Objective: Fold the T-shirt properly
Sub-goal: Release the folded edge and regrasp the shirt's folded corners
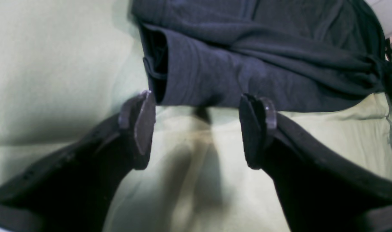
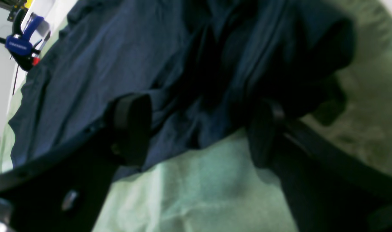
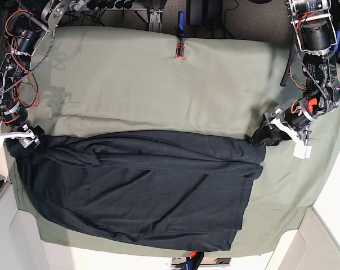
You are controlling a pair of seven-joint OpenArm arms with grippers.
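Note:
The dark navy T-shirt (image 3: 142, 185) lies spread across the near half of the table, with a folded band along its far edge. My left gripper (image 1: 199, 112) is open and empty, its fingertips (image 1: 144, 122) just short of the shirt's folded edge (image 1: 215, 74). In the base view it (image 3: 264, 138) sits at the shirt's far right corner. My right gripper (image 2: 199, 129) is open, its jaws spread either side of rumpled shirt cloth (image 2: 118, 58). In the base view it (image 3: 21, 140) is at the shirt's far left corner.
The olive-green cloth cover (image 3: 159, 84) drapes the whole table. A red and blue clamp (image 3: 180, 48) grips its far edge, and another clamp (image 3: 189, 260) its near edge. A blue clamp (image 2: 20, 45) shows beside the table in the right wrist view.

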